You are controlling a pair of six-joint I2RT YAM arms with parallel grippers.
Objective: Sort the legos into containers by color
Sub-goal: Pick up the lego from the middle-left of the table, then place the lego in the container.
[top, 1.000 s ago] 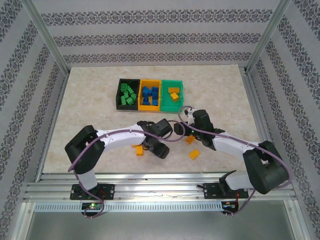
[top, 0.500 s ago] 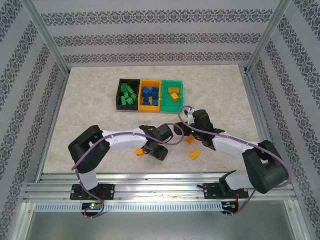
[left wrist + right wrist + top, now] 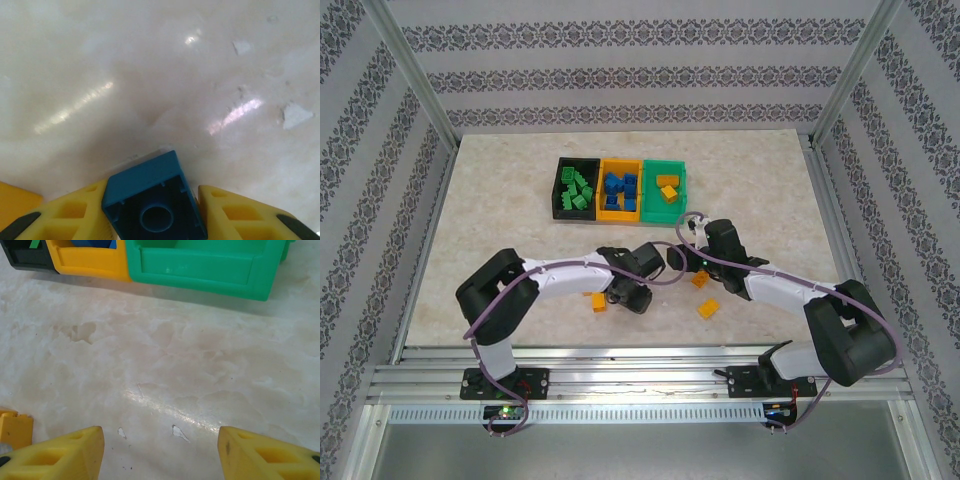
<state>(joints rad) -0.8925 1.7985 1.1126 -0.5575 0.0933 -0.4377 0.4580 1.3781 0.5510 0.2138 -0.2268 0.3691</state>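
A blue lego (image 3: pixel 150 192) lies on the table with its hollow underside toward the left wrist camera. My left gripper (image 3: pixel 152 189) is shut on it, a yellow finger (image 3: pixel 75 210) against each side. From above, that gripper (image 3: pixel 625 294) is low over the table, near the front. My right gripper (image 3: pixel 160 432) stands open over bare table, nothing between its fingers, facing the containers. They sit in a row: a black bin (image 3: pixel 560 190) with green legos, an orange-yellow bin (image 3: pixel 620 214) with blue ones and a green bin (image 3: pixel 665 217) with orange ones.
Loose orange legos lie on the table: one (image 3: pixel 595 300) just left of my left gripper, two (image 3: pixel 701 280) (image 3: pixel 708 309) beside the right arm. Another orange lego (image 3: pixel 15 429) shows by my right gripper's left finger. The green bin's wall (image 3: pixel 200 265) is straight ahead.
My left gripper has closed its fingers in on the blue lego and shifted slightly over the table. The right arm has not moved.
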